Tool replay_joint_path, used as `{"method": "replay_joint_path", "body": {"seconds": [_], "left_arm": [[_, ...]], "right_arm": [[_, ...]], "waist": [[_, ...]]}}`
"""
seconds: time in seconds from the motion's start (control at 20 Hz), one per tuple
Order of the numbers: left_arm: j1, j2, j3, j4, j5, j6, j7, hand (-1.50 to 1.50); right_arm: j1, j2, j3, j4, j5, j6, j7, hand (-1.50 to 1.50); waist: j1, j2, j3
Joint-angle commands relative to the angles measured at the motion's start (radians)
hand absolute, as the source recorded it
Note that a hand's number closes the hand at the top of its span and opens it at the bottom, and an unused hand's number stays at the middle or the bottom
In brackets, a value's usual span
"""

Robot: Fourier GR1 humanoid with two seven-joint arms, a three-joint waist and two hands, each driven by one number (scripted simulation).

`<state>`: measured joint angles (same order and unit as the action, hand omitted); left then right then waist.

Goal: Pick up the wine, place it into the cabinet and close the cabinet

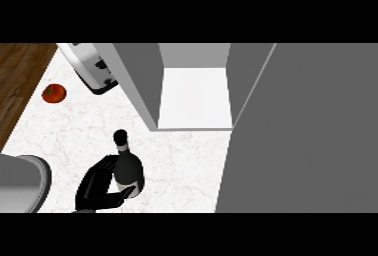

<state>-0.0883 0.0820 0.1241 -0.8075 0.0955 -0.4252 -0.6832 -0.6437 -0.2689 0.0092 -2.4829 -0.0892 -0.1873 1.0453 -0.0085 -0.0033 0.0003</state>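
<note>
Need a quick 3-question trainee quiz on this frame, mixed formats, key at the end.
1. True or false: the wine bottle already stands inside the cabinet.
2. Which item lies on the counter left of the toaster? A) lemon B) tomato C) mug
3. Fill in: the cabinet door is ____.

Key:
1. False. The bottle is on the counter in front of the cabinet, with the left hand curled round it.
2. B
3. open
</note>
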Motion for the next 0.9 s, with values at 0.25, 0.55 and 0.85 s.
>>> {"method": "replay_joint_path", "body": {"seconds": [0.25, 0.55, 0.85], "left_arm": [[0.041, -0.016, -0.114, -0.048, -0.179, 0.127, -0.251, 1.5], [-0.036, -0.027, -0.051, -0.122, -0.113, 0.202, -0.156, 1.5], [-0.099, -0.079, -0.049, -0.199, -0.102, 0.357, -0.101, 1.5]], "right_arm": [[0.017, -0.014, -0.053, -0.061, -0.108, 0.011, 0.055, -1.5], [0.048, -0.019, -0.033, -0.11, -0.093, 0.009, 0.075, -1.5], [0.047, -0.017, -0.046, -0.081, -0.113, 0.017, 0.057, -1.5]], "waist": [[0.004, 0.0, 0.0], [0.003, -0.001, 0.0], [0.005, -0.001, 0.0]]}}
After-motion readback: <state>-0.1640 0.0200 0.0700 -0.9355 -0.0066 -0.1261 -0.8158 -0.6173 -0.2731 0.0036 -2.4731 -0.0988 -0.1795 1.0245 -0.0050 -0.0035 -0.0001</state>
